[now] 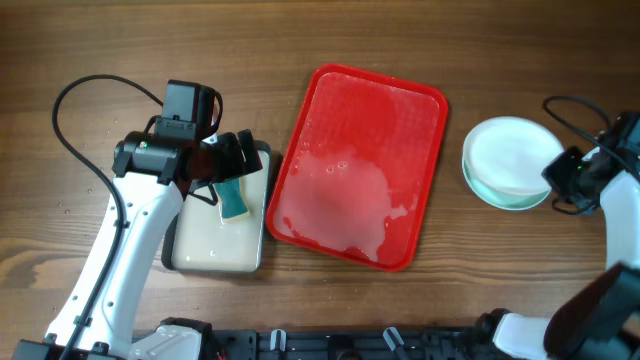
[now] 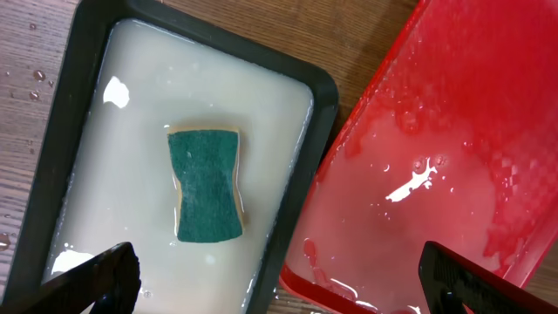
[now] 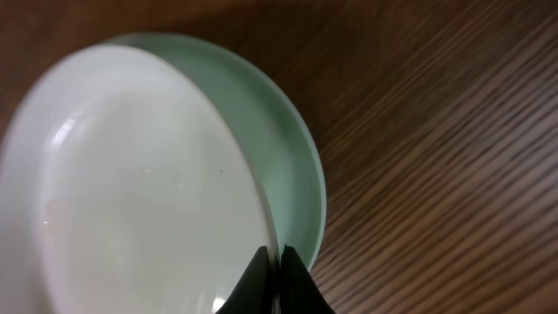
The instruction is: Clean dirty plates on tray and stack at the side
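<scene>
The red tray [image 1: 400,100] lies mid-table, wet with soapy film and holding no plates; its corner shows in the left wrist view [image 2: 453,131]. The plates are at the right: a white plate [image 1: 510,150] held in the air above a pale mint-green one on the wood. My right gripper [image 3: 277,262] is shut on the right rim of the white plate [image 3: 131,192], which is slightly tilted over a mint plate [image 3: 288,148]. In the overhead view the right gripper [image 1: 556,176] is at the white plate's right edge. My left gripper [image 2: 279,283] is open and empty above the sponge tray [image 1: 240,160].
A black-rimmed cream tray [image 1: 190,255] with milky water holds a green sponge [image 1: 234,200], left of the red tray; it also shows in the left wrist view [image 2: 61,96] with the sponge [image 2: 207,183]. Black cables run near both arms.
</scene>
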